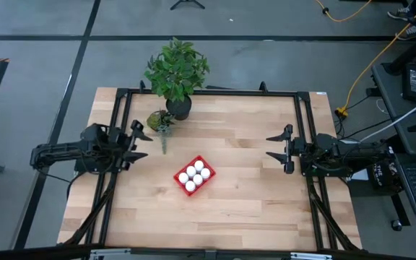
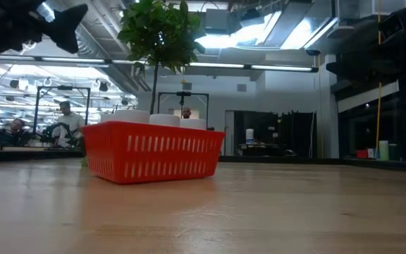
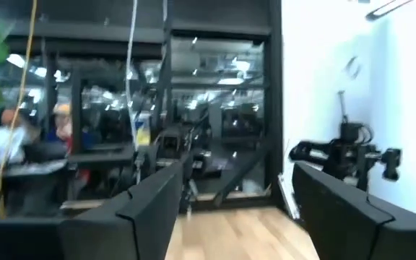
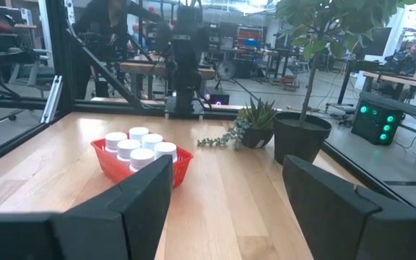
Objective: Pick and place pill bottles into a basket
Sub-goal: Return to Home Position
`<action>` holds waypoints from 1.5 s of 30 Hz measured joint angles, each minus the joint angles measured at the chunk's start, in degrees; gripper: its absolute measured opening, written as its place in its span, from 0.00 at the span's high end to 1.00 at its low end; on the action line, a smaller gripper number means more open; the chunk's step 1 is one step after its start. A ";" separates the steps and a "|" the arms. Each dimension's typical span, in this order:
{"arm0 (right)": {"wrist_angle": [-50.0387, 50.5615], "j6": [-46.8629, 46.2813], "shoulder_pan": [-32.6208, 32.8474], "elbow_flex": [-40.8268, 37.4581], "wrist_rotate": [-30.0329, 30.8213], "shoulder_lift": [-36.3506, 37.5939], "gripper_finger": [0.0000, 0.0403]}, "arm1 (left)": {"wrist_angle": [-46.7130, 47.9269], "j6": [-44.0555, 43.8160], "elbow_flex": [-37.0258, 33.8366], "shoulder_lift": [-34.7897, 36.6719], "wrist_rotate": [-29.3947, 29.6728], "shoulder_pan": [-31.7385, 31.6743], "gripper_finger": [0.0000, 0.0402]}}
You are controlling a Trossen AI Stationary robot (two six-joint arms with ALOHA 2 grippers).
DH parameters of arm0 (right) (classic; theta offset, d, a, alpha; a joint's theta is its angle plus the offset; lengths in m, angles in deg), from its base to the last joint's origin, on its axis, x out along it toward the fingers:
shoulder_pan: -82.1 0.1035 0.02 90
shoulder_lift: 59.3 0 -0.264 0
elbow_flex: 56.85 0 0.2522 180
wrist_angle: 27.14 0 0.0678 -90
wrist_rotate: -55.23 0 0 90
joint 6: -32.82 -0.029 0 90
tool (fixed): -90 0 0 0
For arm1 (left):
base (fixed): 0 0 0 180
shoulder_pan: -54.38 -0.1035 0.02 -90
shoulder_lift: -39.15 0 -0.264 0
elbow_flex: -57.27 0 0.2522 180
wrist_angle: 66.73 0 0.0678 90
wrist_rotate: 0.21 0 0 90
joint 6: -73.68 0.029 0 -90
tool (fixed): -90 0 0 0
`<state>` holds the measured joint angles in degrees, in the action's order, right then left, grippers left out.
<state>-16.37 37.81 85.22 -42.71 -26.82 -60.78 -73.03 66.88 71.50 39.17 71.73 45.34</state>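
Pincers wide apart and empty: my left gripper [image 1: 139,141] hangs over the left edge of the table [image 1: 251,209] at the frame's middle left in the overhead view. My right gripper [image 1: 276,147] mirrors it over the right edge at middle right. Each faces inward across the bare wood. Neither touches anything, and both stand well apart from the basket [image 1: 176,175].

Seen from my right wrist, my two dark fingers [image 4: 144,195] frame the lower part of the picture with a broad gap between them. My left wrist view shows the same spread on my left fingers [image 3: 150,206], with only table edge and room beyond.

That red basket sits near the centre of the overhead frame, turned at an angle to the table's edges, its latticed sides bright against the pale boards. All six pill bottles [image 1: 198,178] stand upright inside it in two rows of three, white caps packed side by side and rising just above the rim. Their sides sit behind the lattice, so any label is hidden.

Above the basket in the overhead view, a potted plant [image 1: 177,72] and a small succulent [image 1: 160,120] stand at the table's upper edge.
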 joint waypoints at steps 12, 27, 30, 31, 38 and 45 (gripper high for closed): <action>0.04 0.00 0.00 0.00 -0.02 -0.02 0.34 | 2.43 0.08 0.02 -0.62 0.32 0.92 0.36; 0.02 -0.01 0.02 0.00 0.00 0.00 0.34 | 18.91 9.54 0.00 -2.54 15.65 0.53 0.36; 0.05 0.00 0.02 0.00 0.00 0.00 0.34 | 18.91 9.54 0.00 -2.54 15.67 0.53 0.36; 0.05 0.01 0.02 0.00 0.00 0.00 0.34 | 18.91 9.54 0.00 -2.54 15.64 0.53 0.36; 0.07 -0.01 0.00 0.00 0.00 0.00 0.34 | 18.97 9.54 0.00 -2.54 15.94 0.53 0.36; 0.07 0.00 0.01 0.00 0.00 0.00 0.34 | 18.98 9.54 0.00 -2.54 15.97 0.53 0.36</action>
<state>-16.30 37.80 85.23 -42.71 -26.82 -60.78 -54.05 76.43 71.50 36.62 87.70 45.87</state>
